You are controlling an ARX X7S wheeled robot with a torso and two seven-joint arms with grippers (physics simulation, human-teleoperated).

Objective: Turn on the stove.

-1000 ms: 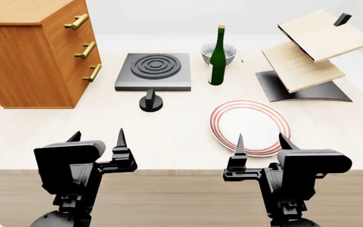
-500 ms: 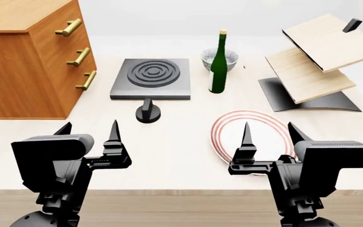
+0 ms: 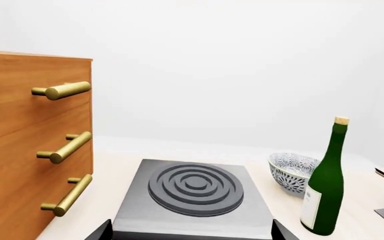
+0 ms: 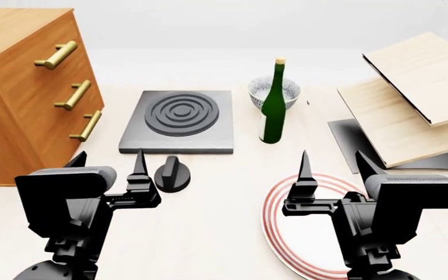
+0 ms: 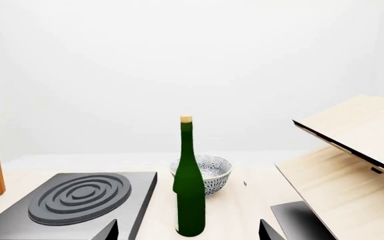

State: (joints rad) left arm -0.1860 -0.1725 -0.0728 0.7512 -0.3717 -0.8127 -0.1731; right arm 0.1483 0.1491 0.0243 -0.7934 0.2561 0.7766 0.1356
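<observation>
The stove [image 4: 177, 121] is a flat dark grey slab with dark concentric burner rings [image 4: 181, 112]; it also shows in the left wrist view [image 3: 193, 200] and the right wrist view [image 5: 72, 202]. Its small black round knob [image 4: 172, 175] stands on the table just in front of the slab. My left gripper [image 4: 109, 164] is open and empty, just left of the knob and short of the slab. My right gripper [image 4: 335, 165] is open and empty above the plate. The knob is hidden in both wrist views.
A wooden drawer chest [image 4: 18, 87] with brass handles stands left of the stove. A green bottle [image 4: 272, 108] and a patterned bowl [image 4: 275, 92] stand right of it. A red-ringed white plate [image 4: 282, 233] lies front right. A tilted wooden rack [image 4: 410, 99] stands at far right.
The view has moved forward over the table: stove, knob, bottle and plate now sit nearer and lower in the head view. Both grippers stay open and keep their places in the frame.
</observation>
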